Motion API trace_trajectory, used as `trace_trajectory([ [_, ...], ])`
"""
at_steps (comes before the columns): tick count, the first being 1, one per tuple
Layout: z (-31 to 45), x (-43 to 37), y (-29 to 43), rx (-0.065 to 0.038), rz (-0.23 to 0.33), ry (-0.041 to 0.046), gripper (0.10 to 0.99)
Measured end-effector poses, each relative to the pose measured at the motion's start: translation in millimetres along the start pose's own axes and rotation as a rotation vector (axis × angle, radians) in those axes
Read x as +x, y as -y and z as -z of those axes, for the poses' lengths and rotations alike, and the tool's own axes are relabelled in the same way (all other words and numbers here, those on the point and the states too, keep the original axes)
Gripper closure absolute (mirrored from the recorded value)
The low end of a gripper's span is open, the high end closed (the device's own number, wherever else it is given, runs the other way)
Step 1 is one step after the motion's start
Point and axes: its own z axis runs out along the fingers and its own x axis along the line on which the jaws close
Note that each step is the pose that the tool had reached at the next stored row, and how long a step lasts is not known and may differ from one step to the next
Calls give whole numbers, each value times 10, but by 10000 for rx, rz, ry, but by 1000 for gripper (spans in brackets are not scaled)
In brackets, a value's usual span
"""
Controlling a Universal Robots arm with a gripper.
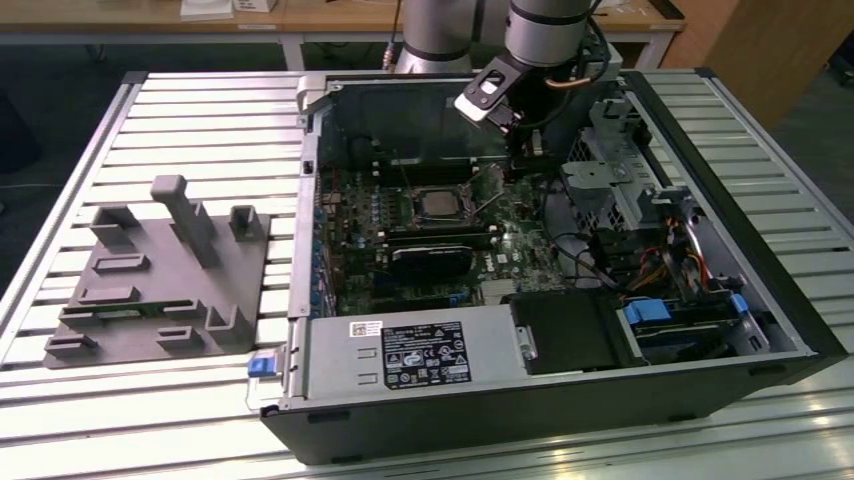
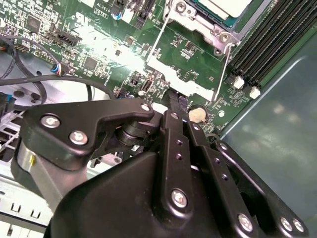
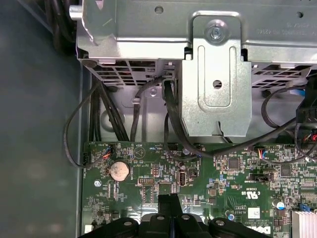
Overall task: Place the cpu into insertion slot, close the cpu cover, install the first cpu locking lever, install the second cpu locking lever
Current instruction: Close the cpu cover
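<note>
1. Exterior view: I see the grey arm [image 1: 547,30] reaching into an open black tower case [image 1: 747,300] lying on a ribbed aluminium table [image 1: 200,120]. The cpu [image 1: 438,204], a pale silvery square, lies flat on the green motherboard [image 1: 354,290]. A matte grey plastic fixture [image 1: 160,280] sits at the exterior view's left. There's a black label [image 1: 427,355] with white print, too small for me to read.
2. Second wrist view: the cpu sits in the insertion slot [image 2: 198,21], which has a silvery rim. The cpu cover [image 2: 183,82], a thin shiny frame with a square window, stands open off the slot. Its free edge is just beside the gripper [image 2: 172,99], a black bolted linkage. The jaws are pressed together with nothing visible between them. Long black memory slots [image 2: 257,44] run alongside.
3. First wrist view: the black fingertips [image 3: 165,206] meet tip to tip over the board, near a round silver coin cell [image 3: 119,171]. Beyond are a stamped steel bracket [image 3: 215,74] and black cables [image 3: 173,129].
</note>
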Motion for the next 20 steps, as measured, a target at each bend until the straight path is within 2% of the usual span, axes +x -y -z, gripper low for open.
trace_trajectory([
  [3,0,0,15,-1,1,-1,980],
  [7,3,0,86,-2,1,-1,980],
  [20,19,-1,437,-58,-18,-1,980],
])
